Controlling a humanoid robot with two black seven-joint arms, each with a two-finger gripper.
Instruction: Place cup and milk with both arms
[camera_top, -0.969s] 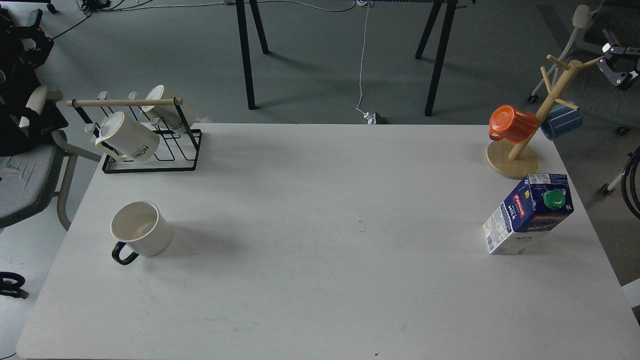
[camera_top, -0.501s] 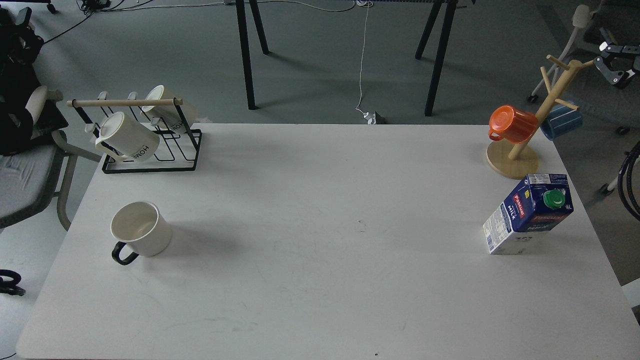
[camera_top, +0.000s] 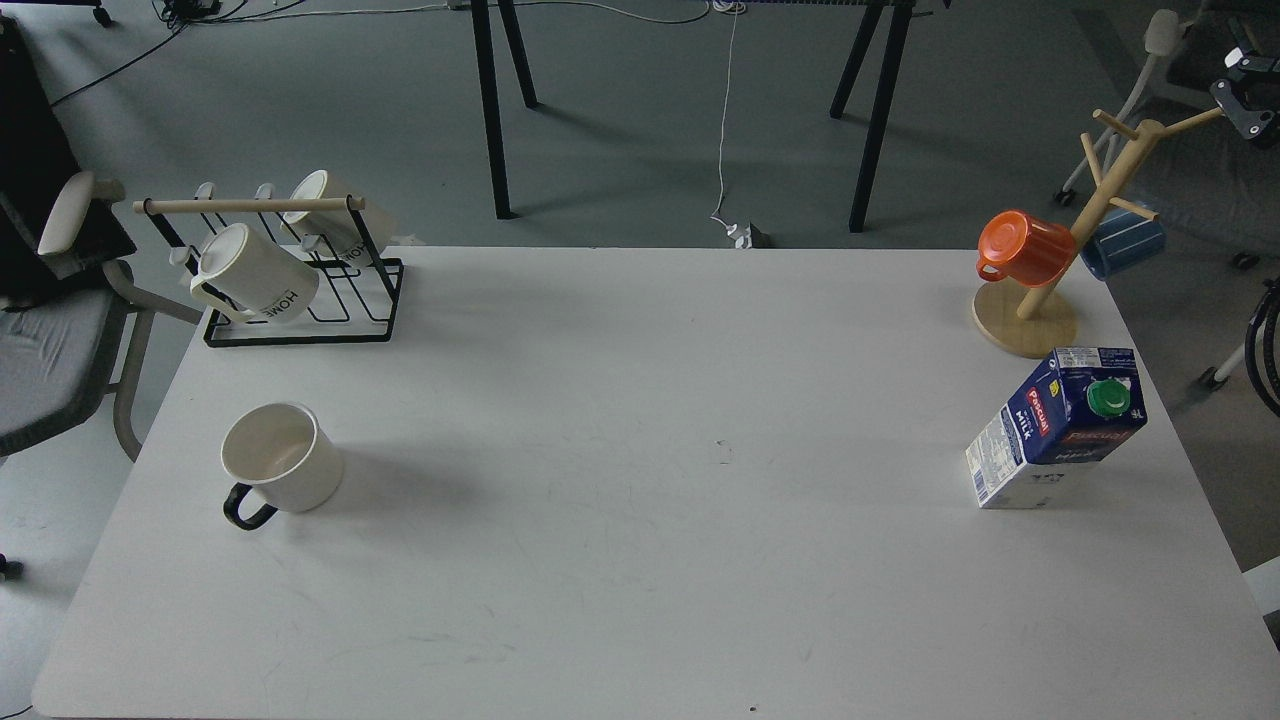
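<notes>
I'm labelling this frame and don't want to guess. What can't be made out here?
- Right tool, head view: cut off by the right edge, so open or shut is unclear.
- Left tool: out of the head view.
- Blue mug: partly hidden behind the wooden mug tree.
- Rear white mug: lettering partly covered by the rack.
- Milk carton: side-panel print too small to read.

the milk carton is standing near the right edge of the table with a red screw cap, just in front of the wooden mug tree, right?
Not quite: the cap is green, not red. The head view shows the milk carton standing near the right edge of the table, just in front of the wooden mug tree, with a round green screw cap on top. The red on it is the label.
</notes>
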